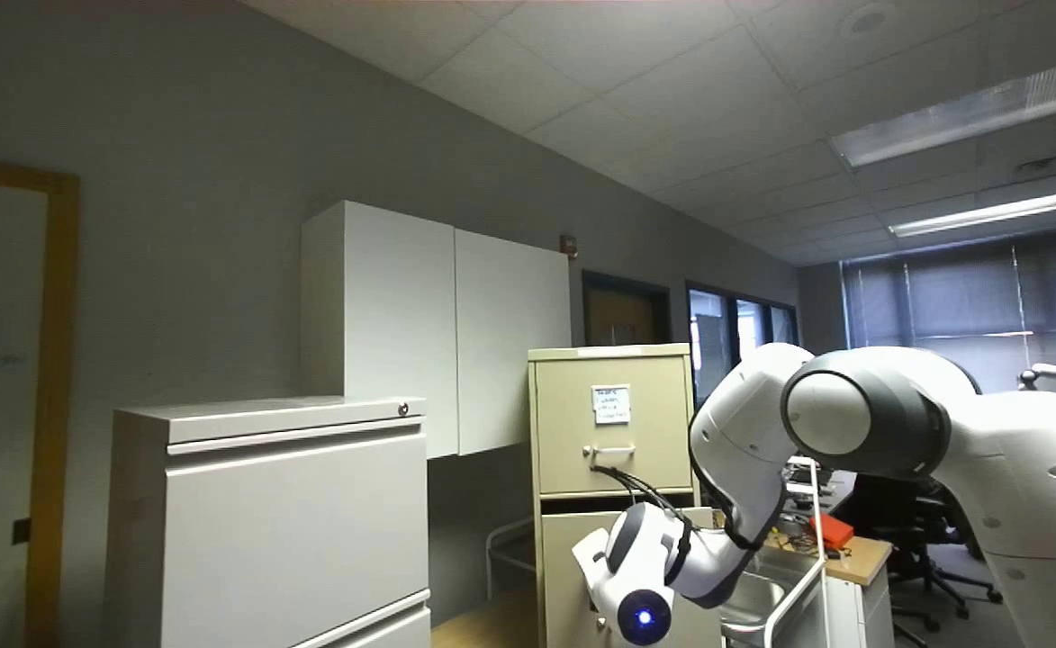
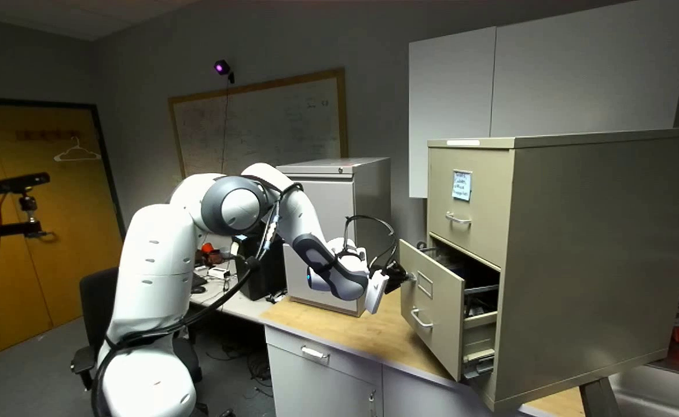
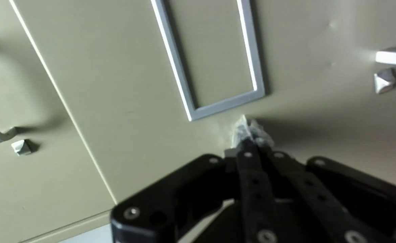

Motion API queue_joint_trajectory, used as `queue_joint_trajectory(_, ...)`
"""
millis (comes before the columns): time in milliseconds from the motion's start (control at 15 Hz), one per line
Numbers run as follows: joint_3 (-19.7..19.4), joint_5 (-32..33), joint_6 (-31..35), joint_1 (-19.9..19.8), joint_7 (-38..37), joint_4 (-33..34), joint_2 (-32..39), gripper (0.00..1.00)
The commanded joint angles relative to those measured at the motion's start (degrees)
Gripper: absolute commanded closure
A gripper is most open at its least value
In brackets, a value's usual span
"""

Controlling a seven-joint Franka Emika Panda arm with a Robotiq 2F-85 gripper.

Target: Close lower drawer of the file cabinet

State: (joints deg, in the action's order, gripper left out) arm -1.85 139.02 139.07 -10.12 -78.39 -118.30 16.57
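Observation:
The beige file cabinet (image 2: 594,255) stands on the counter and also shows in an exterior view (image 1: 550,432). Its upper drawer (image 2: 471,191), with a paper note, is shut. The lower drawer (image 2: 443,307) is pulled partly out, with its dark inside visible; its front also shows in an exterior view (image 1: 564,576) and the wrist view (image 3: 133,128). It has a label frame (image 3: 228,101) and a handle (image 3: 395,56). My gripper (image 3: 250,135) is shut, its whitish fingertips together and empty. The tips (image 2: 411,277) are at the drawer front beside the label frame, touching or very close.
A white lateral cabinet (image 2: 325,202) stands behind the arm on the wooden counter (image 2: 368,333). White wall cupboards (image 1: 401,333) hang above. A metal sink (image 2: 652,388) is beside the file cabinet. Black cables loop around the wrist.

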Motion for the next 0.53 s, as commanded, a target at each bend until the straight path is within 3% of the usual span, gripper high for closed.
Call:
queue_joint_trajectory(0,-1.6,-4.8,-0.3,-2.1,4.5,11.2,5.0,1.0)
queue_joint_trajectory(200,-2.3,-15.0,-0.7,-2.9,10.5,14.8,6.4,1.0)
queue_joint_trajectory(467,-1.9,-35.0,2.4,-4.1,20.5,20.5,7.7,1.0)
